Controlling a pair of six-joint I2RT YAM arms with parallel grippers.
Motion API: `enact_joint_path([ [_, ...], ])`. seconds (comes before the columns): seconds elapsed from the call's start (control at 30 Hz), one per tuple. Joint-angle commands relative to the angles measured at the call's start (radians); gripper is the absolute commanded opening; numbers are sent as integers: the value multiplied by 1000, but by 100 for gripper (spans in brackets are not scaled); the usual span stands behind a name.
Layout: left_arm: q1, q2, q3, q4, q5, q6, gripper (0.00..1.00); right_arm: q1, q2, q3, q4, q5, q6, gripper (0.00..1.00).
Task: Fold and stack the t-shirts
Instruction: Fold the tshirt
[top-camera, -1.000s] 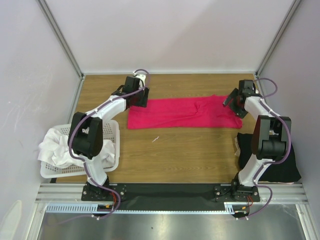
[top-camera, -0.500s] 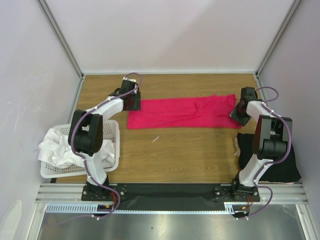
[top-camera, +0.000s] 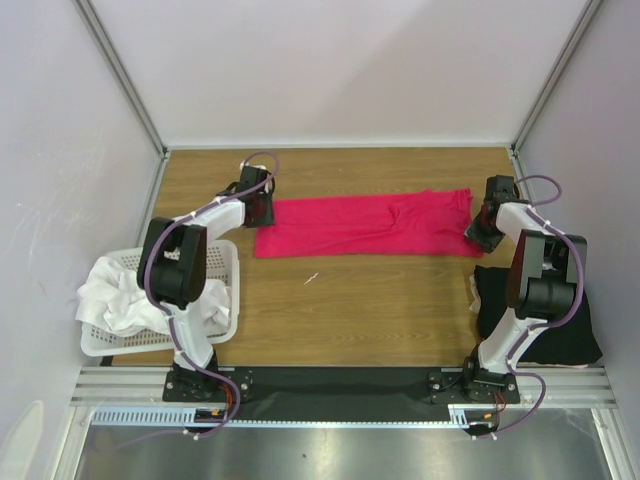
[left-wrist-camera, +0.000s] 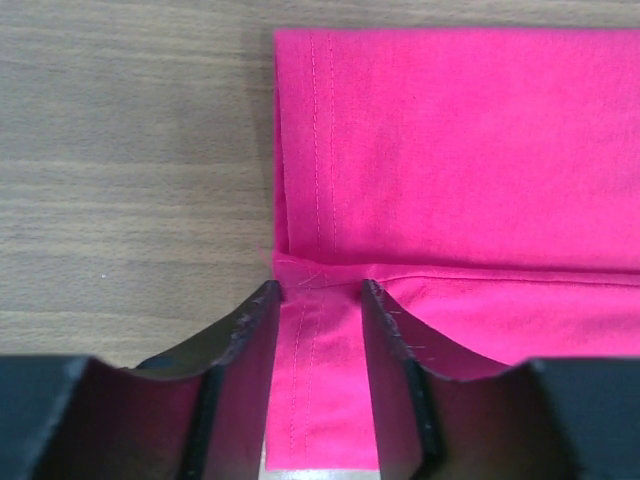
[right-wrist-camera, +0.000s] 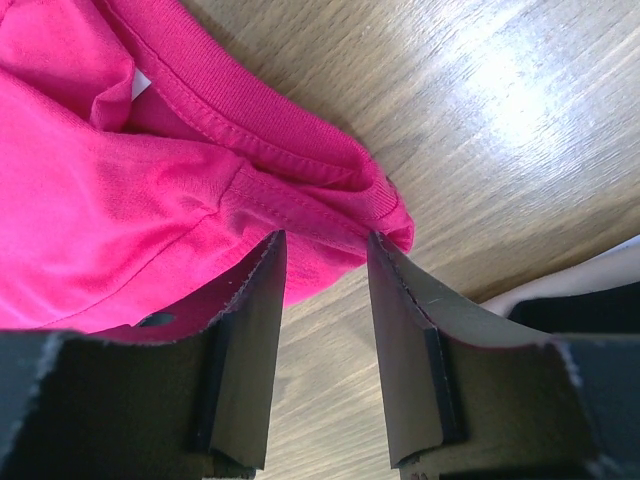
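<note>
The crimson-pink t-shirt (top-camera: 365, 226) lies folded into a long strip across the far half of the table. My left gripper (top-camera: 262, 207) is down at its left end. In the left wrist view the left gripper (left-wrist-camera: 320, 292) is open, its fingers astride the stitched hem corner (left-wrist-camera: 312, 350), which lies flat between them. My right gripper (top-camera: 479, 227) is at the shirt's right end. There the right gripper (right-wrist-camera: 325, 245) is open, fingertips at the ribbed collar edge (right-wrist-camera: 300, 150), with the pink shirt's edge between the fingertips. A white neck label (right-wrist-camera: 140, 86) peeks out. A black t-shirt (top-camera: 545, 320) lies near right.
A white perforated basket (top-camera: 229, 283) at the near left holds crumpled white t-shirts (top-camera: 112, 295). Grey walls and metal frame posts close in the table on three sides. Bare wood lies between the pink shirt and the arm bases.
Both grippers dropped onto the ends of the pink shirt, the left shifting left, the right moving in toward the collar. Both pairs of jaws have narrowed.
</note>
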Motion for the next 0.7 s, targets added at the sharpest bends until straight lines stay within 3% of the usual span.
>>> enact_joint_path([
  [0.0,11,16,-2,38,-2,-27,43,-5,-11,12,11,22,-13,43],
  [0.17,19,16,-5,46,-22,-40,28,-8,-10,14,6,31,-16,41],
  [0.33,30,-1,-9,60,-68,-83,1,-16,-10,9,-3,42,-20,37],
  [0.67,45,-53,-35,107,-114,-133,0,-30,-14,-6,2,45,-28,33],
])
